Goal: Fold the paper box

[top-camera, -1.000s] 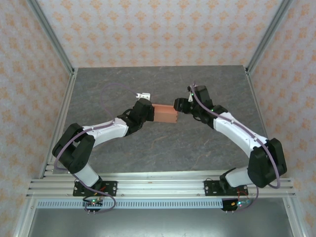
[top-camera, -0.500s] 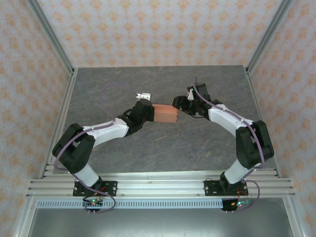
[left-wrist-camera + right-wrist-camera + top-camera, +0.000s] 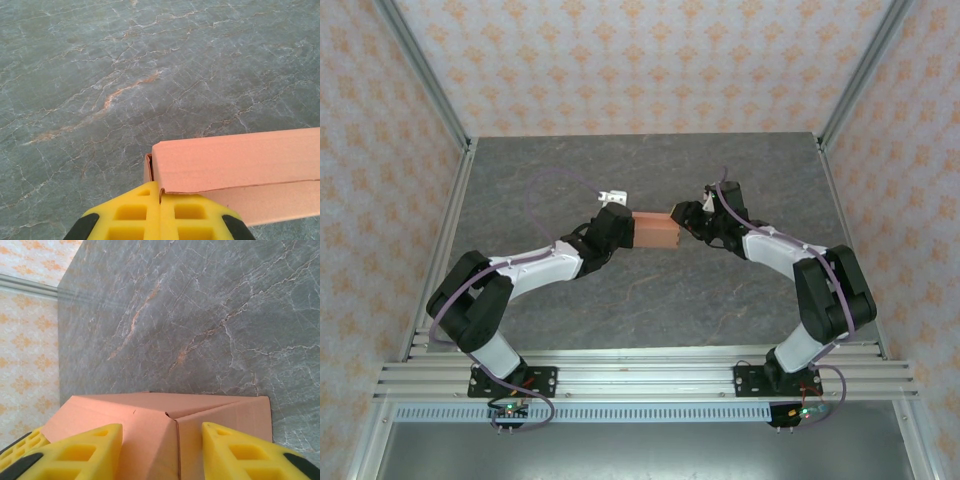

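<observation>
The widest risk lay with the table point(image 3: 650, 300). The paper box point(image 3: 655, 229) seemed to hang clear of it between the two arms, carried by one end alone, so a slip of that single pinch would likely have dropped the box onto the grey top, well below both sets of fingers.

Next was the box itself. It was thin salmon card and already looked folded into a long, boxy shape. A push from the right end against the clamp at the left end could have buckled it along its length or twisted it out of square.

The left gripper point(image 3: 160, 192) had its yellow fingers pressed together on a corner of the box's left end, with the card's edge nipped between them. From there the rest of the box ran out to the right of the fingertips. A hold that narrow gave little resistance to turning.

The right gripper point(image 3: 162, 432) stood with its fingers parted. The box's right end lay just beyond and beneath the fingertips, spanning wider than the gap. I could not tell whether either finger touched the card.

Smallest was the seam point(image 3: 176, 440) where two flaps met, lying in line with that gap. A squeeze landing unevenly there could have sprung a flap open.
</observation>
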`<state>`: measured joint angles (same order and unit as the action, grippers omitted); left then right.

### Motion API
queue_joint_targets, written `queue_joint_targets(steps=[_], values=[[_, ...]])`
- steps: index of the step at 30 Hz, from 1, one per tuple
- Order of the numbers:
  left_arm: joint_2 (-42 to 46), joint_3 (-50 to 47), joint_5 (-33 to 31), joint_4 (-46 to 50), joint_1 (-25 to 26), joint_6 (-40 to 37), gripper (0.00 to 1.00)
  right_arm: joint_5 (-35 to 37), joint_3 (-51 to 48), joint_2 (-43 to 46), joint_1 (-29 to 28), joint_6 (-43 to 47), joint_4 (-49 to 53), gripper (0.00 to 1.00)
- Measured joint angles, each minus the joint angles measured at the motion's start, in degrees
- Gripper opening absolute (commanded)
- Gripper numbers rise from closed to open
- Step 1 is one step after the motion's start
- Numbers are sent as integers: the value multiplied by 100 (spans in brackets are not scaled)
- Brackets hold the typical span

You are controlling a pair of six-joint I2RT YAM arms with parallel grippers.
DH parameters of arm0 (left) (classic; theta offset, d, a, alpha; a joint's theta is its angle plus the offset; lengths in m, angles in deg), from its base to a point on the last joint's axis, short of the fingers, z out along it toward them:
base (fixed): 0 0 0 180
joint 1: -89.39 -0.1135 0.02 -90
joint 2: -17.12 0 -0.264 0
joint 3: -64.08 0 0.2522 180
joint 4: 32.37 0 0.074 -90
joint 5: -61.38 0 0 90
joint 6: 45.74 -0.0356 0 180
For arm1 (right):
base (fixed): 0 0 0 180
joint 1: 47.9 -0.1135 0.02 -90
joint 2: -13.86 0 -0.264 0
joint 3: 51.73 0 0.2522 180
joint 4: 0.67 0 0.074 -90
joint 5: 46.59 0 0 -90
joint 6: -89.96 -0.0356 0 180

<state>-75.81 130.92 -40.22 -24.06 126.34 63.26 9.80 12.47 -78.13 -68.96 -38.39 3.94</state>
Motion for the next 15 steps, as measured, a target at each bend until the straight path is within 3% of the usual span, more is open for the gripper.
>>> queue_joint_targets(steps=[4, 15], values=[[31, -2, -9, 72, 17, 55, 15, 55, -101, 0, 0, -74, -195, 36], [275, -138, -11, 332, 20, 103, 29, 254, -243, 2, -81, -85, -503, 32]])
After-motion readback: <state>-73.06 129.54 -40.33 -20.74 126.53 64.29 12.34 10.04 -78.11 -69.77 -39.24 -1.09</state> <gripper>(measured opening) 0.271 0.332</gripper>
